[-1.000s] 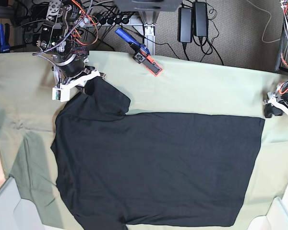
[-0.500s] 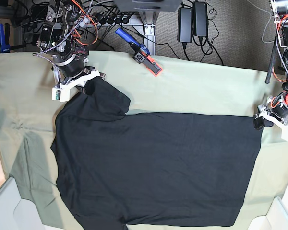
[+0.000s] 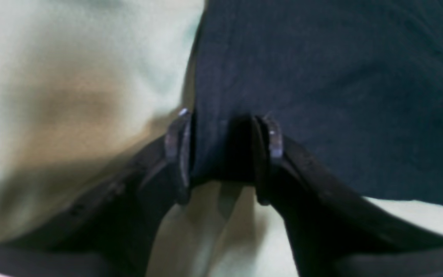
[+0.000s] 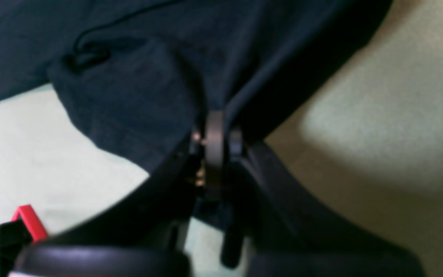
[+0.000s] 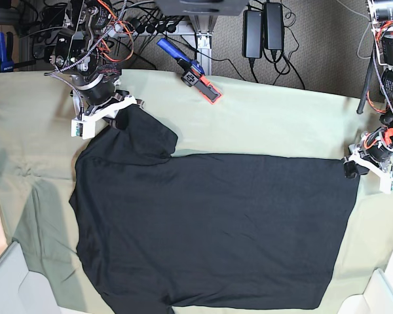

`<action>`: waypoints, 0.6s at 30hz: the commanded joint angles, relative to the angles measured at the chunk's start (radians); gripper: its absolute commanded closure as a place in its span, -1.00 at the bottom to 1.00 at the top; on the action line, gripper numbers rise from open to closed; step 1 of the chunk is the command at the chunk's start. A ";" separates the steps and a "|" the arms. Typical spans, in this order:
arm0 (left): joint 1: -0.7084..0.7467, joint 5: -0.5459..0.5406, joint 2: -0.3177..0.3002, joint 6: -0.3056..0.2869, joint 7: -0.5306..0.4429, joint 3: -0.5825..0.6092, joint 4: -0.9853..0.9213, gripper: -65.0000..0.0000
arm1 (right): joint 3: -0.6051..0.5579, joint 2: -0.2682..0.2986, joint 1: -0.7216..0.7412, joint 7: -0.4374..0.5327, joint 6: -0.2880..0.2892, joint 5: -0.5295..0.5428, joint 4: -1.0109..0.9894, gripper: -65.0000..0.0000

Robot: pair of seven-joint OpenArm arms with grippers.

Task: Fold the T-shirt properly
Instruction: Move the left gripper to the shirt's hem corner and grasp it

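The black T-shirt (image 5: 216, 229) lies flat, plain side up, on the pale green table cloth (image 5: 268, 118). My right gripper (image 5: 121, 112) is at the far left sleeve, and in the right wrist view it (image 4: 215, 134) is shut on a pinch of the sleeve fabric (image 4: 129, 77). My left gripper (image 5: 351, 167) sits at the shirt's far right hem corner. In the left wrist view it (image 3: 223, 154) is open, its fingers (image 3: 177, 154) straddling the corner of the black cloth (image 3: 321, 77), with a dark gap beside the right finger.
A blue and orange tool (image 5: 191, 70) lies at the cloth's back edge. Power bricks and cables (image 5: 262, 29) sit behind the table. Pale bins stand at the front left (image 5: 6, 281) and front right (image 5: 380, 294) corners.
My left arm has come in from the right edge to the hem corner, and its jaws have narrowed around the cloth. The right arm and the shirt have not moved.
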 commanded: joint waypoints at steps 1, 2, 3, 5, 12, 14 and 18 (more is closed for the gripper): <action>-0.008 -0.035 -0.003 -0.068 0.050 0.006 0.017 0.31 | 0.000 0.005 -0.001 -0.004 -0.026 -0.011 0.013 1.00; -0.008 -0.051 -0.003 -0.095 0.063 0.006 0.025 0.31 | 0.000 0.005 -0.001 -0.004 -0.026 -0.011 0.013 1.00; -0.008 -0.066 -0.003 -0.119 0.076 0.006 0.034 0.31 | 0.000 0.005 -0.001 -0.004 -0.026 -0.011 0.013 1.00; -0.008 -0.094 -0.003 -0.143 0.095 0.006 0.055 0.31 | 0.000 0.005 -0.001 -0.004 -0.026 -0.011 0.013 1.00; -0.008 -0.098 -0.003 -0.143 0.097 0.006 0.076 0.31 | 0.000 0.005 -0.002 -0.004 -0.026 -0.013 0.013 1.00; -0.008 -0.098 -0.003 -0.143 0.093 0.006 0.076 0.31 | 0.000 0.005 -0.001 -0.004 -0.026 -0.014 0.013 1.00; -0.008 -0.097 -0.003 -0.143 0.076 0.006 0.076 0.32 | 0.000 0.005 -0.001 -0.004 -0.026 -0.014 0.013 1.00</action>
